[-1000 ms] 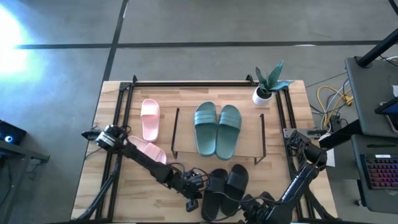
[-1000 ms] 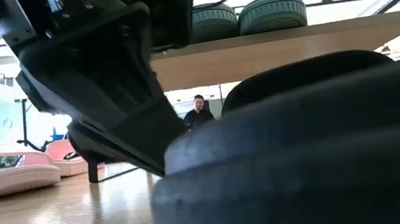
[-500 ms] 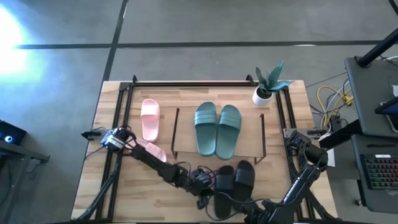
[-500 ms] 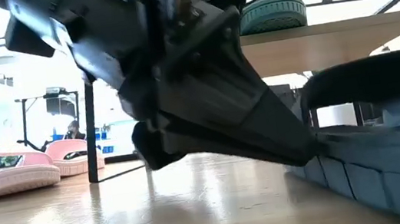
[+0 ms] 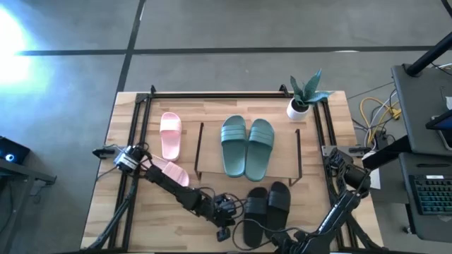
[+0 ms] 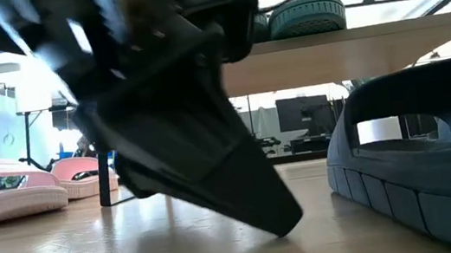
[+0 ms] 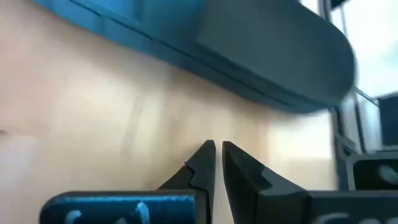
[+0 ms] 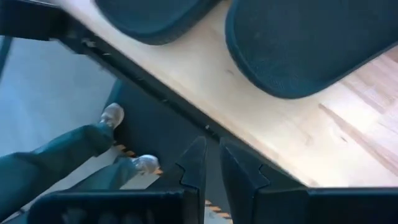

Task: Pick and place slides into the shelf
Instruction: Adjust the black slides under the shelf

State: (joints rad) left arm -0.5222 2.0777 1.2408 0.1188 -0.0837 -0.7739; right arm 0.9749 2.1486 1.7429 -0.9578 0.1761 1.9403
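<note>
Two black slides [image 5: 268, 208] side by side near worktop's front edge, long axes running 12-to-6. Left pincer [image 5: 227, 209] closest, shut and empty, slides at its 3 o'clock.

Table [image 5: 212, 233]: light wood top, black metal frame along its edges.

Potted plant [image 5: 304, 95] at the far right corner: white pot, green spiky leaves, upright.

Right of the table: yellow cables [image 5: 374, 113] on the floor, a grey desk [image 5: 424, 106] just beside them, a keyboard [image 5: 432, 194] near the picture's edge.

Floor [image 5: 233, 28]: grey with dark seams.

Low view: monitors [image 6: 301, 116] in the room behind.

Right wrist view: a person's legs [image 8: 62, 158] in dark green trousers and grey shoes, below the table edge.
</note>
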